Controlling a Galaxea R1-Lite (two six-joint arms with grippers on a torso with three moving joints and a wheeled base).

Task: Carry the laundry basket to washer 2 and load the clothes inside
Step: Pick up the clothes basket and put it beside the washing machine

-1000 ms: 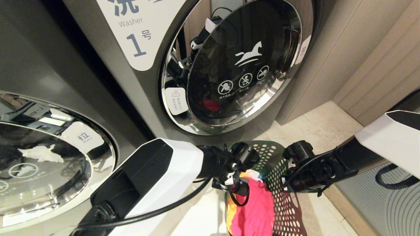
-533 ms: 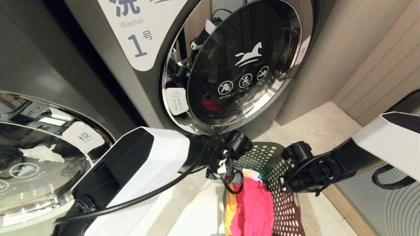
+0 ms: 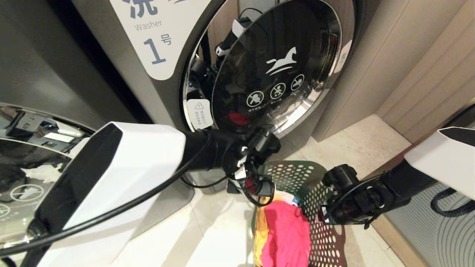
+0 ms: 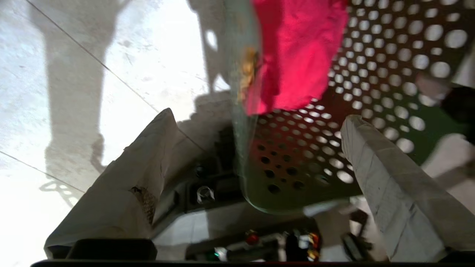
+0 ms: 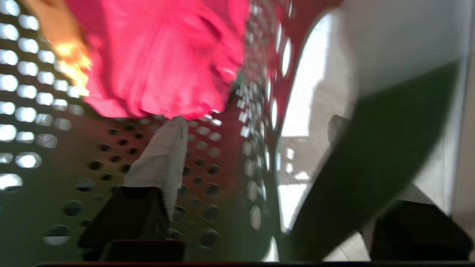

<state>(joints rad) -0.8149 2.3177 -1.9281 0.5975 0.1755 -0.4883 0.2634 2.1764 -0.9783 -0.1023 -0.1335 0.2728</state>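
While both arms reach down to the laundry basket (image 3: 302,178) on the pale tiled floor (image 3: 222,237), the left gripper (image 4: 256,148) stands with its two taped fingers (image 4: 374,163) spread wide, one outside the basket wall and one inside it, so the rim passes through the gap and neither finger visibly presses on it. The right gripper (image 5: 237,178) straddles the opposite wall of the basket in the same way: one taped finger (image 5: 163,155) lies inside against the perforated wall, its tip just below the clothes (image 5: 156,55), and the other finger shows only as a dark blur outside the rim; the gap between them is wide and the wall is not clamped. In the head view the left wrist sits above the near-left rim of the basket and the right wrist sits at its right rim. The basket is dark green with round holes all over its sides, and it stands upright on the floor between the two arms. The clothes lie inside it as a bundle, a bright pink-red garment on top, a yellow-orange one beside it toward the left wall, and a trace of white at the far edge. Directly beyond the basket stands a dark grey washer (image 3: 122,74) with a white label (image 3: 156,33) bearing a blue 1 and a shut chrome-ringed round door (image 3: 267,70) marked with a white horse. A second washer door (image 3: 22,178) shows at the left edge; its number is not visible. A beige panelled wall (image 3: 426,63) and a grey mat (image 3: 438,237) lie to the right.
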